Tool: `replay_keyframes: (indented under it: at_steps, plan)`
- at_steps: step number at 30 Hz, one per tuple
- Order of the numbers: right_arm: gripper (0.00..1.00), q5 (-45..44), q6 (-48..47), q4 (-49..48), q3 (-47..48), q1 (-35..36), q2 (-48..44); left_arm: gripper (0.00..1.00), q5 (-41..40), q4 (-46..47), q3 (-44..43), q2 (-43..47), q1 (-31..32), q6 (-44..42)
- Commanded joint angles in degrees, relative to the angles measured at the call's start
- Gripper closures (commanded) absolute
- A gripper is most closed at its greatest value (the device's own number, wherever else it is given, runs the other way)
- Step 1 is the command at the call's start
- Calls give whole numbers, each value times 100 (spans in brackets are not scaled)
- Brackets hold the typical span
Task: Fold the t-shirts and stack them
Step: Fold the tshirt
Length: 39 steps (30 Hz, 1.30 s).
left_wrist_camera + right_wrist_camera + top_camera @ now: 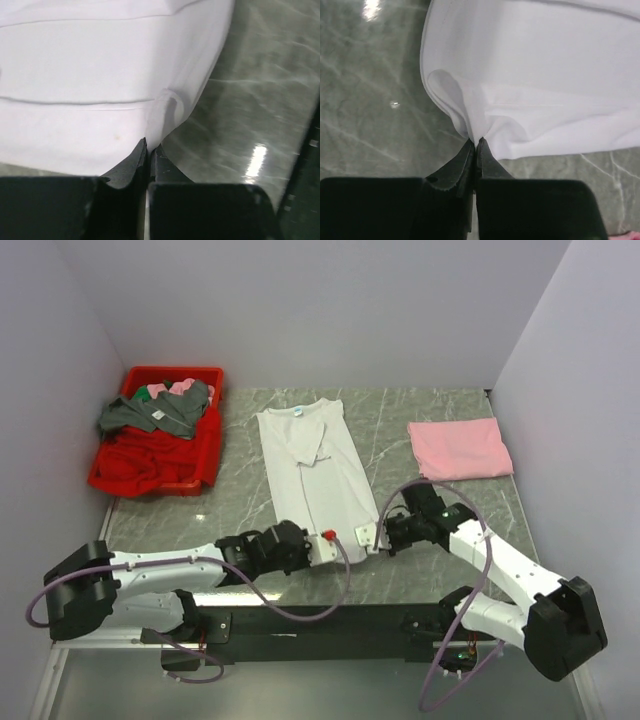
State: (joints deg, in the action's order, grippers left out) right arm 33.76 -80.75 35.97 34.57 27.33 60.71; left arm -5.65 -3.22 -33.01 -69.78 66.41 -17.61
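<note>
The left gripper (149, 148) has its fingers pinching the near edge of the white t-shirt (315, 465). The right gripper (476, 144) pinches that same edge just beside it. Only the far part of the shirt lies flat on the table (240, 510), stretching away from the fingers. Its small blue neck label (296, 411) is at the far end, too tiny to read. The folded pink t-shirt (460, 448) lies well beyond the right fingers.
</note>
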Motion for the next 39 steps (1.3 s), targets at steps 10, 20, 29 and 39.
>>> replay_keyframes:
  at_steps: [10, 20, 29, 39]
  plan:
    - [100, 61, 2554, -1223, 2990, -650, 2778, 100, 1285, 1121, -890, -1149, -2755, -1061]
    - [100, -624, 3724, -1171, 5428, -738, 5196, 100, 1866, 780, -2674, -2979, -4012, -1482]
    - [100, -950, 4102, -1303, 6096, -756, 5829, 100, 1980, 516, -3404, -3613, -4285, -1597]
    - [100, -1249, 4436, -1320, 6685, -764, 6295, 99, 2007, 401, -3852, -4026, -4453, -1571]
